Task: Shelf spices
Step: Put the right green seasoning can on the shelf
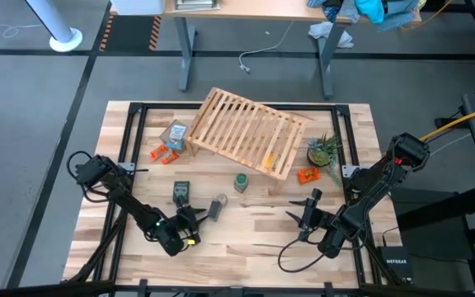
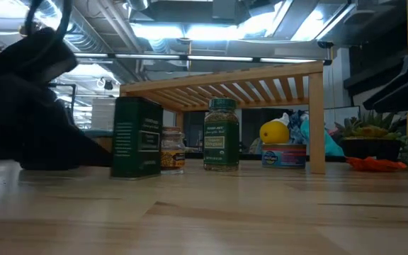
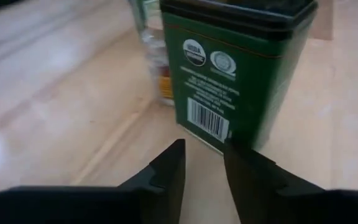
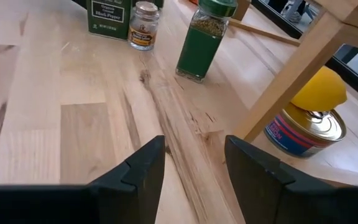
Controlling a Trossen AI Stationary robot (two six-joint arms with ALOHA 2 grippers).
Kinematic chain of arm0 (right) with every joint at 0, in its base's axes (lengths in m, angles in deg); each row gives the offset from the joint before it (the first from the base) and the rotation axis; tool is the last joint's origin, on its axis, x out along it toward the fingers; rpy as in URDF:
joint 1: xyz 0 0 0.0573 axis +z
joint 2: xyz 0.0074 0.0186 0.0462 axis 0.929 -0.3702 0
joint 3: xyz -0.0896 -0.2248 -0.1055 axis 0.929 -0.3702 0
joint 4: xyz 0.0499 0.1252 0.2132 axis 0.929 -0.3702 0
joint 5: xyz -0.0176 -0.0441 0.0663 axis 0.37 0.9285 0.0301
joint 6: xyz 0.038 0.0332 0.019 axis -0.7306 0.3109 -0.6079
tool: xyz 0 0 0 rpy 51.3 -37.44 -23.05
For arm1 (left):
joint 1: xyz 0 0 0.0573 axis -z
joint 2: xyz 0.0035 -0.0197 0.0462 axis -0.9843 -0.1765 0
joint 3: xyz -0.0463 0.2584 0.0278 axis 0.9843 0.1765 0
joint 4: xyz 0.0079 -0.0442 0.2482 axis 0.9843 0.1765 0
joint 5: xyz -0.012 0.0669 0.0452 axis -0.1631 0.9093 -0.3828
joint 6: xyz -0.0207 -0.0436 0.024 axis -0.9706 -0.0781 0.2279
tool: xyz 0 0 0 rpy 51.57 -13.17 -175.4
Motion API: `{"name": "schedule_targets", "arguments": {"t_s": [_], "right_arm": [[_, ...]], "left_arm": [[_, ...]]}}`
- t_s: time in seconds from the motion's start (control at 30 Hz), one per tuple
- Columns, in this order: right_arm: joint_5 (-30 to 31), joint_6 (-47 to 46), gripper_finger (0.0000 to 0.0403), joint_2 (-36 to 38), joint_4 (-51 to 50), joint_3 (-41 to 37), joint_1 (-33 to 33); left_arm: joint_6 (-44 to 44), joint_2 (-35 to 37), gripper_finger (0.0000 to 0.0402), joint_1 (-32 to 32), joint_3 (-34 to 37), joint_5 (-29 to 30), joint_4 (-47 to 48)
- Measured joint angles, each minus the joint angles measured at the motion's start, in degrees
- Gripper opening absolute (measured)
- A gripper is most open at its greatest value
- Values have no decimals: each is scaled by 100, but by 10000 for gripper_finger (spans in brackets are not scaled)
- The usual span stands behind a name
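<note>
A dark green squarish tin [image 1: 181, 192] with a pale label stands on the table, close in front of my left gripper [image 1: 195, 216]. In the left wrist view the tin [image 3: 235, 68] rises just beyond the fingers, which are narrowly open [image 3: 204, 165] and level with its base. A tiny clear glass jar [image 1: 218, 205] stands beside it. The green round jar [image 1: 241, 181] stands before the slatted wooden shelf [image 1: 246, 132]. My right gripper [image 1: 308, 213] is open [image 4: 194, 158] over bare table, facing the jars. I see a second dark green tin beside my left gripper.
Under the shelf sit a tin can [image 4: 306, 130] and a yellow lemon [image 4: 319, 90], beside the shelf's leg [image 4: 297, 68]. A small box [image 1: 175, 134], orange pieces [image 1: 163, 153] [image 1: 308, 175] and a potted plant [image 1: 324, 150] lie around the shelf. Bare wood lies between the grippers.
</note>
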Motion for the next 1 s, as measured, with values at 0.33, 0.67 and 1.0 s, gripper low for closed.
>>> {"name": "schedule_targets", "arguments": {"t_s": [0.33, 0.67, 1.0], "right_arm": [[-105, 106, 172, 0, 77, -1, 0], [-239, 260, 172, 0, 172, -2, -2], [-245, 259, 172, 0, 197, -2, -4]], "left_arm": [[43, 15, 122, -34, -14, -1405, -659], [-107, 41, 185, -137, -20, -2197, -650], [-211, 25, 223, -144, -24, -1979, -718]]}}
